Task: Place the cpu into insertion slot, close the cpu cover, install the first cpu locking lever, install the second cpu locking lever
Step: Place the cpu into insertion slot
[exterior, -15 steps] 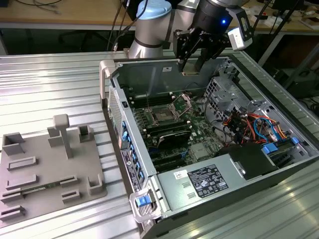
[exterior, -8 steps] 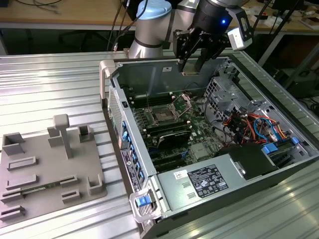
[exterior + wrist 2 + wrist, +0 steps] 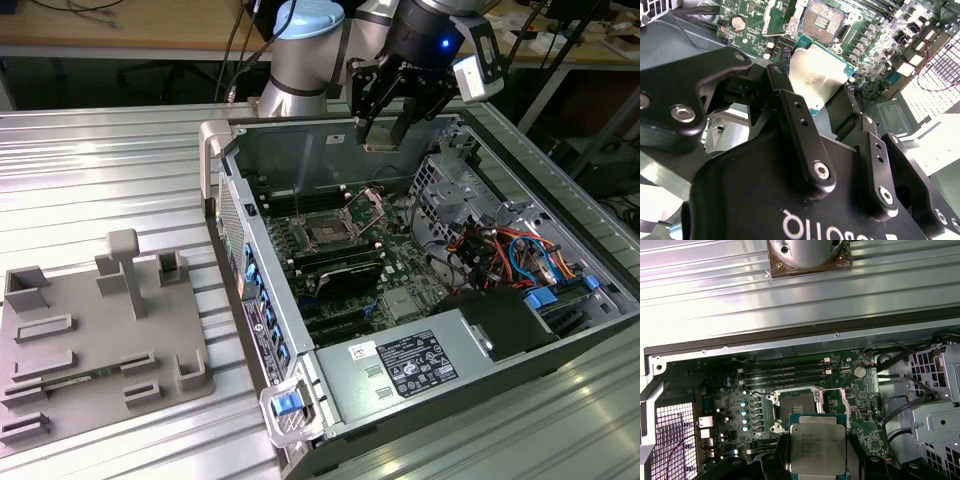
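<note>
Gripper (image 3: 385, 118) jaws are clamped on two opposite edges of the cpu (image 3: 817, 449), which is carried flat, metal top up, above the open computer case (image 3: 262, 330). The insertion slot (image 3: 796, 409) is seen bare on the motherboard (image 3: 400, 250), apart from the chip and below it; in the exterior view it lies lower than the gripper and toward the exterior view's left. The cpu cover (image 3: 834, 401) is swung up just beside the slot. The chip's edges are judged roughly parallel to the slot's rim, so little turning should be needed
</note>
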